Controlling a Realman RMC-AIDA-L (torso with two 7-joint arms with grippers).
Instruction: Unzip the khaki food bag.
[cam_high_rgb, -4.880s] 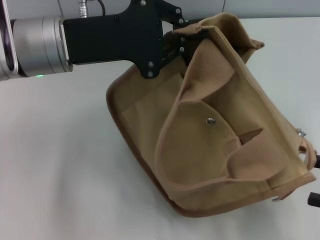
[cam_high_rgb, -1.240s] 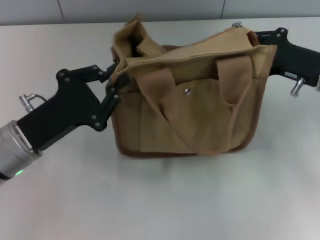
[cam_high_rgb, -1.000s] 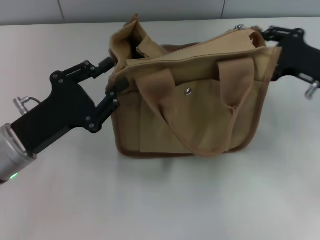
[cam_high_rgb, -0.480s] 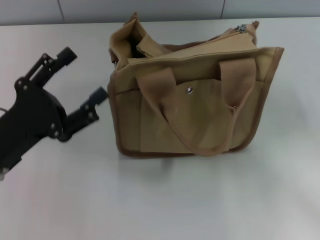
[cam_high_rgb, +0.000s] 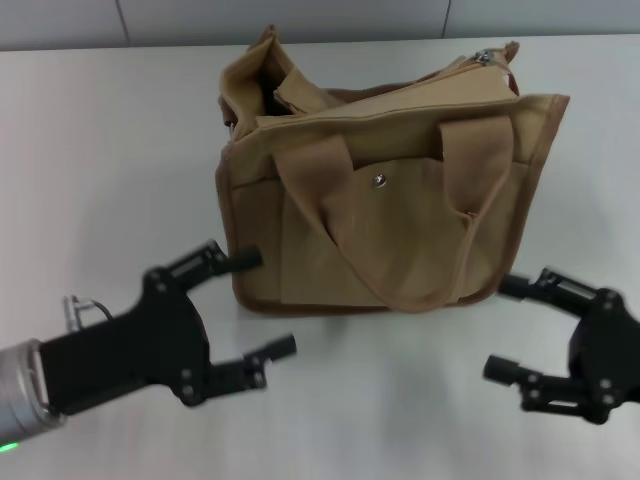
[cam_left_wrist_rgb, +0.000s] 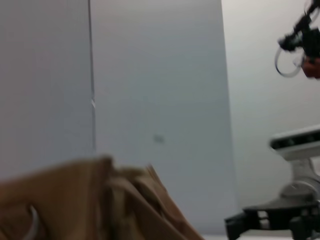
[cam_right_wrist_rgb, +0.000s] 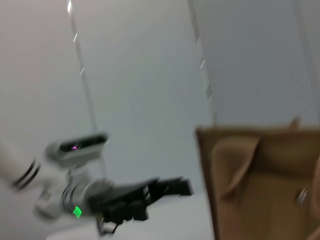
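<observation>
Both arms are off the bag since a second ago. My left gripper (cam_high_rgb: 235, 305) sits spread wide near its front-left corner. Bag (cam_high_rgb: 385, 190) stands upright mid-table, top gaping at left, zipper pull (cam_high_rgb: 483, 57) at far right. My right gripper (cam_high_rgb: 520, 330) is wide, front right. Looks unzipped; otherwise pin fabric, draw pull along track.

No lettering, label, brand mark or number can be read anywhere in these views. The khaki food bag (cam_high_rgb: 385, 190) shows only plain tan canvas and a bare silver snap (cam_high_rgb: 379, 181), with no printed word or logo on either.
</observation>
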